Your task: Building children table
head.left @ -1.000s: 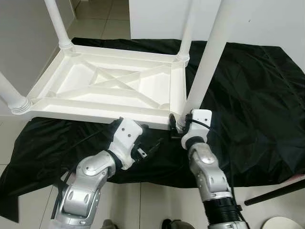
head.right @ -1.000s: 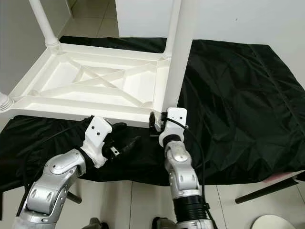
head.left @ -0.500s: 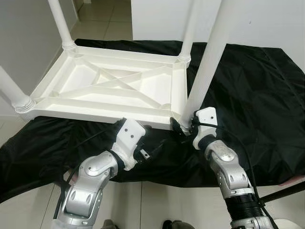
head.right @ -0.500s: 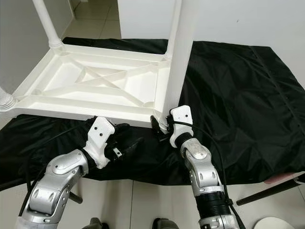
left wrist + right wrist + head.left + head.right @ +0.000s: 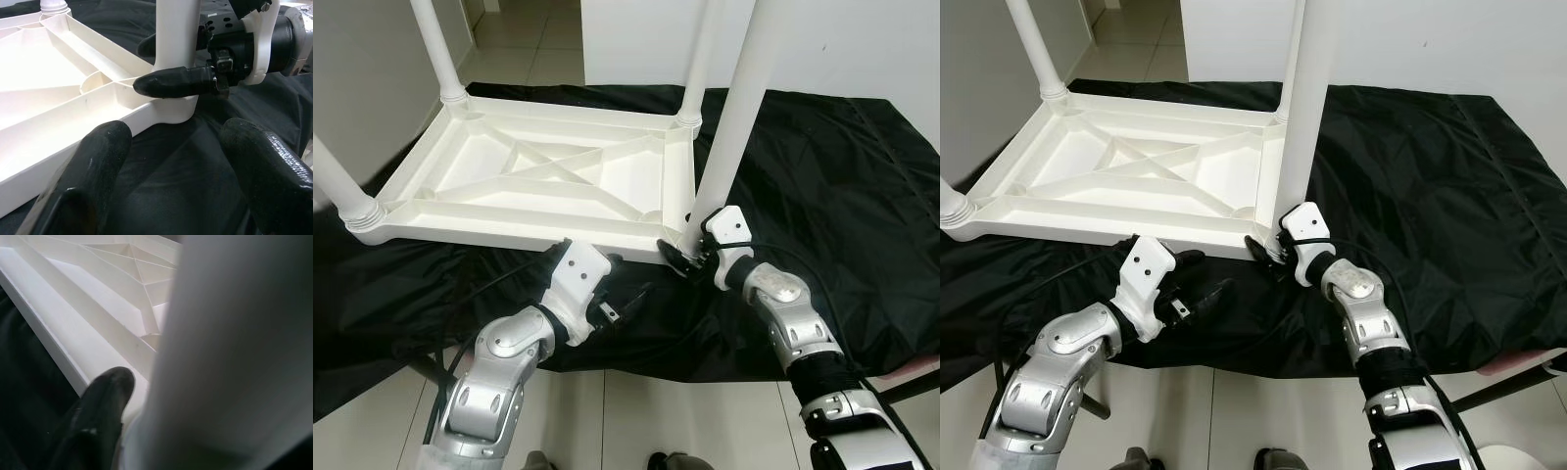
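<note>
My right end effector (image 5: 690, 257) is clamped around the base of the near table leg (image 5: 732, 108), right at the corner socket of the upturned white tabletop (image 5: 538, 181) lying on the black cloth (image 5: 832, 186). Over the last second my right forearm has swung outward while the grip stayed put, which I read as twisting the leg home. My left end effector (image 5: 628, 304) hovers released just beside that corner, touching nothing.
</note>
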{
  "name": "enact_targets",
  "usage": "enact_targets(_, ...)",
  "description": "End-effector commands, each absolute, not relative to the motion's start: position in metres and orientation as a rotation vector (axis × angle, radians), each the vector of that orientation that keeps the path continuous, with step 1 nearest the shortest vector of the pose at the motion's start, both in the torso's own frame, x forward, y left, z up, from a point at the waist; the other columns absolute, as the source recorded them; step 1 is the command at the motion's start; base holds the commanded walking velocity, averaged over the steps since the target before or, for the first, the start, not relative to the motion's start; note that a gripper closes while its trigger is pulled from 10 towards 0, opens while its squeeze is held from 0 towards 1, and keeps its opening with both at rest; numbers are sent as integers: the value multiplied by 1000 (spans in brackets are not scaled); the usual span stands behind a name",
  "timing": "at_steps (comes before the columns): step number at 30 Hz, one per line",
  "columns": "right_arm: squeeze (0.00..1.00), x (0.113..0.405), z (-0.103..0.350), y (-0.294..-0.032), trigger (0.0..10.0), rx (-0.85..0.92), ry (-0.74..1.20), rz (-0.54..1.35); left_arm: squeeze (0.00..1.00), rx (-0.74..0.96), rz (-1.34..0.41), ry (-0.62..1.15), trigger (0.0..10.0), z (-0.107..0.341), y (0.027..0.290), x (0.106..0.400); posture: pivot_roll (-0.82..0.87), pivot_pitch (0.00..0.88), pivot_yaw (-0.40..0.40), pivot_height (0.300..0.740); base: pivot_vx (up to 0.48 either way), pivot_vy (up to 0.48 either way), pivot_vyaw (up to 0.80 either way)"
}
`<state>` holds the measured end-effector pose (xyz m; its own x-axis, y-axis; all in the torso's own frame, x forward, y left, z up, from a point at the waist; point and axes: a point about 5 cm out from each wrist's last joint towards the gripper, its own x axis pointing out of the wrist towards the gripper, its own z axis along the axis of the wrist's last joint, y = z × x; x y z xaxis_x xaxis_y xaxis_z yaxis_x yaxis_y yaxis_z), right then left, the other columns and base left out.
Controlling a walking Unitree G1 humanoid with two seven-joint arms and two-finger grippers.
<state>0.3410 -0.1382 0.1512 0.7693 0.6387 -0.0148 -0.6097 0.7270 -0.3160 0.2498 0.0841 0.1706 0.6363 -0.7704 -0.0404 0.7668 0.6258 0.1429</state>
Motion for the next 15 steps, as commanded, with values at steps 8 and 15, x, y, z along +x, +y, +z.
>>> enact_targets(8,0,336,132,-131,0,-289,-35,774,0,139,-752,2,10000,157,86,255,7,113,18,740,0,0,0)
enact_targets(15,0,337,129,-134,10000,-238,-39,716,0,147,-733,14,10000,152,87,257,2,114,23,740,0,0,0)
